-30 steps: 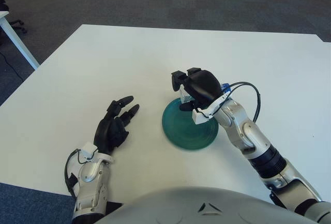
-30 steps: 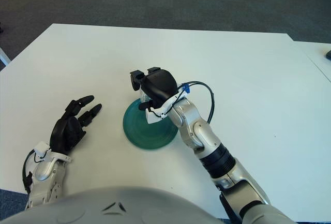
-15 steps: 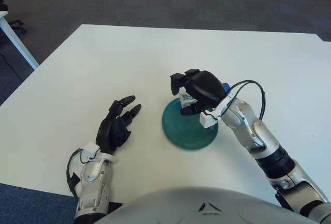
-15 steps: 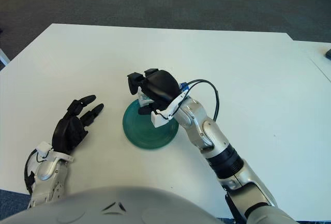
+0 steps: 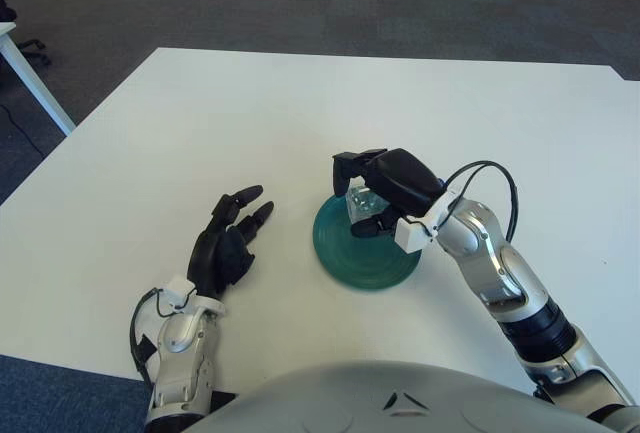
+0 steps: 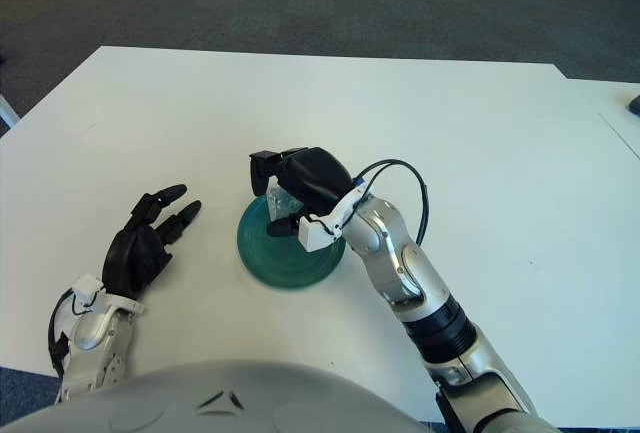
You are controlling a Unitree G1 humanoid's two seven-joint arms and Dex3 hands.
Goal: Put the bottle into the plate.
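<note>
Plate (image 5: 365,258) is teal green with faint concentric rings. Bottle (image 5: 362,199) is clear, only a sliver visible under the black right hand (image 5: 385,185). Left hand (image 5: 225,243) at 9 o'clock of the plate is also black, with a white wrist cuff. Table (image 5: 200,123) is plain white. Right forearm is silver-grey with a black cable. Floor is dark grey carpet.

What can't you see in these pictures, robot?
1. Most of the bottle: in both eye views the right hand covers it.
2. Whether the bottle touches the green plate: the hand hides its underside.
3. The plate's far rim, behind the hand.
4. The left hand, left of the plate: its palm faces down, unseen.
</note>
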